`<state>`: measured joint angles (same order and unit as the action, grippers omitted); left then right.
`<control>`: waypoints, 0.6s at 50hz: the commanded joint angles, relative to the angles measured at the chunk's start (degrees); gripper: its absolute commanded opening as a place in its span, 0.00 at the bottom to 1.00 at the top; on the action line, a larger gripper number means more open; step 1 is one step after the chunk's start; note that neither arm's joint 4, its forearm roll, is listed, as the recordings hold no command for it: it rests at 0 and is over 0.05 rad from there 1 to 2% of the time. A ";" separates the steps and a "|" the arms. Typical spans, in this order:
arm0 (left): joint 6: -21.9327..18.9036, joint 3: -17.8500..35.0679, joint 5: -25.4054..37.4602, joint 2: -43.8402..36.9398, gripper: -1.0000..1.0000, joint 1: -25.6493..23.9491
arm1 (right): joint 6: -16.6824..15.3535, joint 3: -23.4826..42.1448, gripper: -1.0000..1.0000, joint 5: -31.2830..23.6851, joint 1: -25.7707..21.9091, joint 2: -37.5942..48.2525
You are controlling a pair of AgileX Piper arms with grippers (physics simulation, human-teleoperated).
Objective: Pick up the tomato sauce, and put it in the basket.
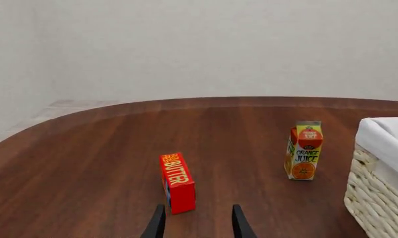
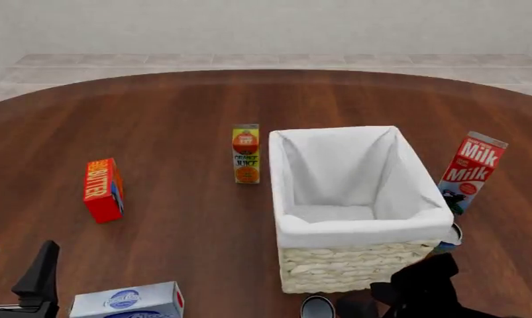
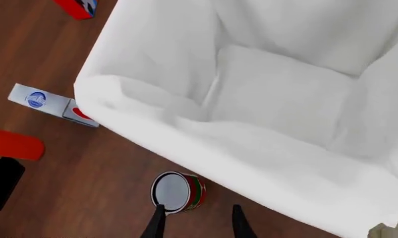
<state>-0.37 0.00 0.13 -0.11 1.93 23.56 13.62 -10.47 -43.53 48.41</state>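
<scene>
I see the tomato sauce [image 3: 179,192], a small red-labelled can with grey top, upright on the table just outside the near wall of the cloth-lined wicker basket [image 2: 354,265].

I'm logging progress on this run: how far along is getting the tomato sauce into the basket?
Nothing is finished yet: the basket holds only its white lining. In hand: the right gripper hangs open just above the tomato sauce, which stands on the table beside the basket's near wall. Left: close on the can, lift it over the rim, release. The left gripper sits idle near the white-and-blue box.
</scene>
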 commanded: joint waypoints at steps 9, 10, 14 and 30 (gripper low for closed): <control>0.04 0.04 0.01 0.00 1.00 -0.05 | 1.38 1.14 1.00 4.38 -3.05 6.59; 0.04 0.04 0.01 0.00 1.00 -0.05 | 1.38 1.14 1.00 4.40 -3.05 6.60; 0.05 0.04 0.02 0.00 1.00 -0.05 | 1.78 1.05 1.00 5.50 -3.72 8.17; 0.04 0.04 0.01 0.01 1.00 -0.05 | 3.62 0.92 1.00 8.75 -6.20 12.36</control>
<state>-0.37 0.00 0.13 -0.11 1.93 26.19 14.75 -3.73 -48.47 58.22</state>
